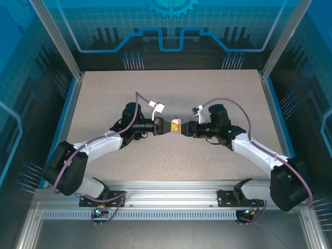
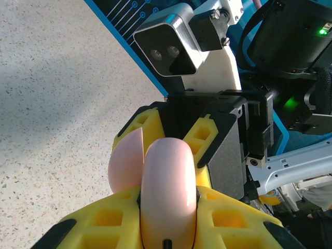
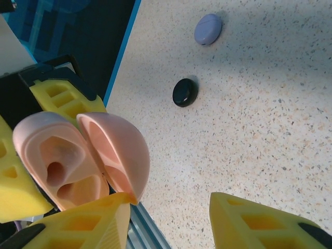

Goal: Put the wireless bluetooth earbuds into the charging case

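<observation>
Lavender case (image 3: 208, 29), black case (image 3: 184, 92) nearby

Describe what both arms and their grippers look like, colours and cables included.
The left arm and right arm share white shells, black joints and a purplish cable looping along each. The left gripper and right gripper have yellow cut-out fingers on black mounts.

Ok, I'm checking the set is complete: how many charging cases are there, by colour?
Pink charging case: 1
Black charging case: 1
Lavender charging case: 1
Total: 3
</observation>
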Motion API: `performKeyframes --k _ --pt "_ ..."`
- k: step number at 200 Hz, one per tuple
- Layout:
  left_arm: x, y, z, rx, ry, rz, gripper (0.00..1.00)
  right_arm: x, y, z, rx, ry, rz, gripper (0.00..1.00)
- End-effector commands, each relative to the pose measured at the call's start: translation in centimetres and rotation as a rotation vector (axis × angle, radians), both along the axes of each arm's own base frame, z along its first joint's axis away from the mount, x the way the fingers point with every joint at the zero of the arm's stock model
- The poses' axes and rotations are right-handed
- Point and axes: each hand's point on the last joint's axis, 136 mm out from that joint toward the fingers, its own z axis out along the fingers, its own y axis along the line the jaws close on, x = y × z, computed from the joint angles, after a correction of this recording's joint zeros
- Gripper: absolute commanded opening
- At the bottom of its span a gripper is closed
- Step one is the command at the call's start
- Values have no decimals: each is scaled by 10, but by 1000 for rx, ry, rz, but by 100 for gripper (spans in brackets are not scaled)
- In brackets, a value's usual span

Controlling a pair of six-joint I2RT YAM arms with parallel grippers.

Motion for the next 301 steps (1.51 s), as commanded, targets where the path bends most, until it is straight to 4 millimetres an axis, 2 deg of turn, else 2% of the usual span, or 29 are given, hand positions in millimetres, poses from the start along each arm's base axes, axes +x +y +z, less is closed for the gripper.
performKeyframes --k 1,58,91,127,167,176,190,206,209,214,226,253,280,301 --pt "-3 0 18 -36 -60 -23 0 10 6 10 8 -31 -18 44" --pt "-5 -1 16 -37 -56 -33 0 18 7 21 19 -51 -34 41" --pt "-4 0 16 -42 -56 -28 0 19 6 17 20 -38 -41 37" --pt "-2 -1 17 -56 -50 -21 0 20 9 12 30 -27 -34 24" --pt "0 -2 10 -53 -26 -18 0 25 15 20 52 -44 -17 5" --pt "1 -2 9 -50 -22 -11 8 25 16 23 53 -50 -11 0" --pt "4 -2 6 -45 -16 1 23 29 17 27 49 -56 -10 0" --pt "9 -1 2 -34 -14 28 45 31 17 25 27 -56 -10 0" --pt "11 -1 2 -32 -15 35 49 30 16 23 18 -51 -10 0" --pt "12 -1 1 -27 -15 41 53 35 16 33 18 -75 -13 0" --pt "17 1 1 -12 -21 60 63 39 12 32 -20 -79 -17 0" --pt "31 7 12 -3 -49 83 74 49 -5 23 -136 -80 -26 0" --pt "42 15 20 43 -77 81 80 62 -26 16 -246 -95 -17 0" --pt "44 19 21 92 -88 56 82 69 -34 11 -330 -114 16 0"
